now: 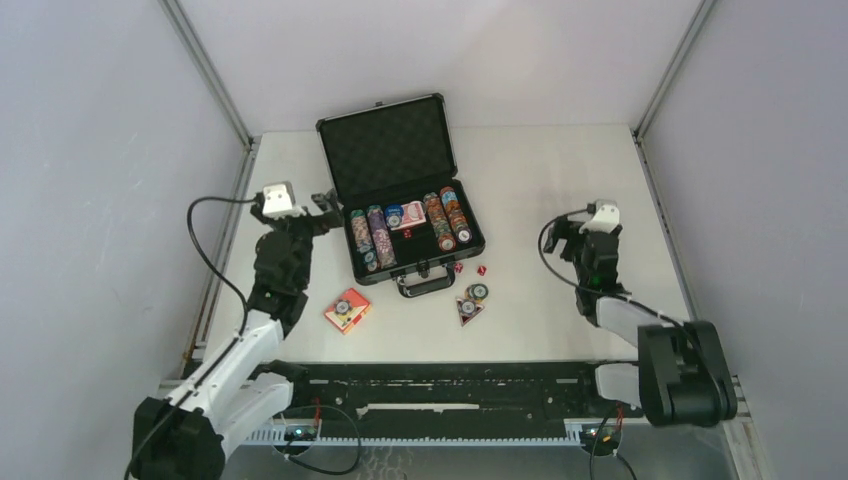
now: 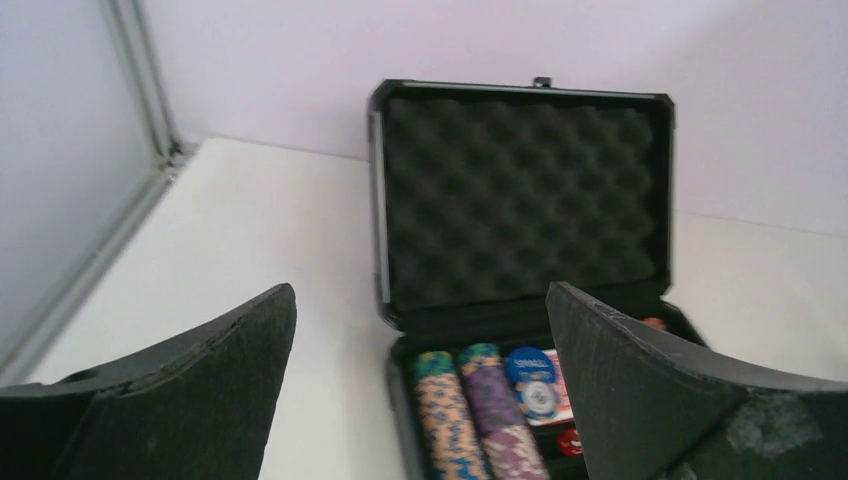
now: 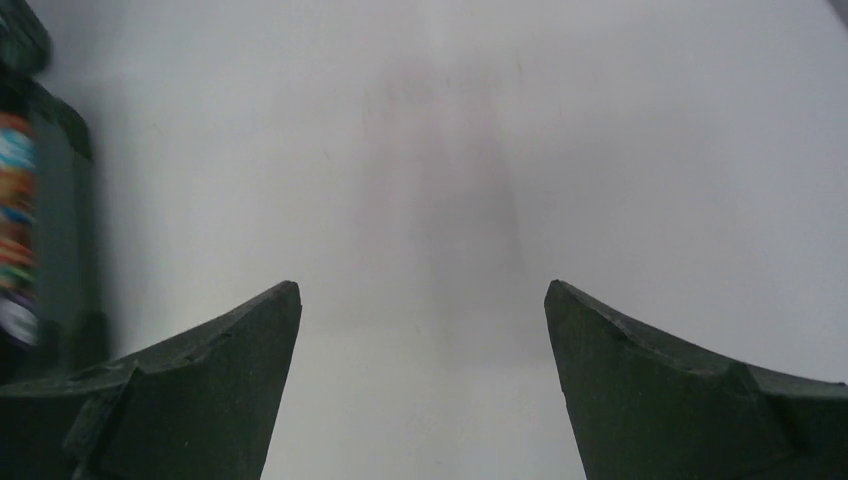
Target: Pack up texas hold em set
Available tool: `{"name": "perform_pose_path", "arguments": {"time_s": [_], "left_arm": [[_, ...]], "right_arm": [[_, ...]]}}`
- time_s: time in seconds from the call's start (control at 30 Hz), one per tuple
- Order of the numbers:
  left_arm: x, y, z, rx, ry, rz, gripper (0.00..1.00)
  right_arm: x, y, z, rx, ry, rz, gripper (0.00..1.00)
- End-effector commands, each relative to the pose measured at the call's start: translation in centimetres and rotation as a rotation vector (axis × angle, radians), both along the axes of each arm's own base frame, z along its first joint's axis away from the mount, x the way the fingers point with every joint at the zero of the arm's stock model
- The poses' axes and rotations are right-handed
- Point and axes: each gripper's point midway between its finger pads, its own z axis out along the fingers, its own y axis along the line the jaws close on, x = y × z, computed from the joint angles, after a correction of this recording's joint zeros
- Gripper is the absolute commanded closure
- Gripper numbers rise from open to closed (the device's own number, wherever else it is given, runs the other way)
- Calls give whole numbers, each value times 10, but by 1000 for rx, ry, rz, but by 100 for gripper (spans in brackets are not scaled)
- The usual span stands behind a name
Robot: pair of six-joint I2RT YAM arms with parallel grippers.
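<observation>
The black briefcase (image 1: 340, 190) stands open at the table's middle back, foam lid upright, rows of poker chips (image 1: 367, 238) and a red card box (image 1: 412, 214) inside. It also shows in the left wrist view (image 2: 525, 190). On the table in front lie two red dice (image 1: 469, 269), a few chips on a triangular piece (image 1: 472, 301), and a red card box (image 1: 346, 310) with a chip on it. My left gripper (image 1: 326, 206) is open and empty, just left of the case. My right gripper (image 1: 565, 232) is open and empty, right of the case.
Grey walls with metal corner posts enclose the table on three sides. A black rail (image 1: 450, 390) runs along the near edge between the arm bases. A black cable (image 1: 205, 240) loops from the left wrist.
</observation>
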Motion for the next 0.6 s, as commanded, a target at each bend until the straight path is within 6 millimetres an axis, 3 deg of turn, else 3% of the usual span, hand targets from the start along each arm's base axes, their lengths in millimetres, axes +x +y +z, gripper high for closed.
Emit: {"name": "perform_pose_path", "arguments": {"time_s": [0.0, 0.1, 0.2, 0.27, 0.33, 0.5, 0.57], "left_arm": [[0, -18, 18, -201, 192, 61, 0], [-11, -33, 35, -111, 225, 76, 0], [-25, -46, 47, -36, 204, 97, 0], [-26, -49, 35, -84, 211, 87, 0], [-32, -27, 11, -176, 223, 222, 0], [-38, -15, -24, -131, 268, 265, 0], [-44, -10, -37, -195, 280, 290, 0]], "right_arm": [[7, 8, 74, 172, 13, -62, 0], [-6, 55, 109, 252, -44, 153, 0], [-25, 95, 130, 148, -70, 262, 0], [-41, 119, 134, 16, -93, 285, 0], [-50, 130, 132, -60, -97, 284, 0], [-57, 139, 110, -37, -6, 263, 1], [-58, 142, 106, -45, 5, 263, 1]]}}
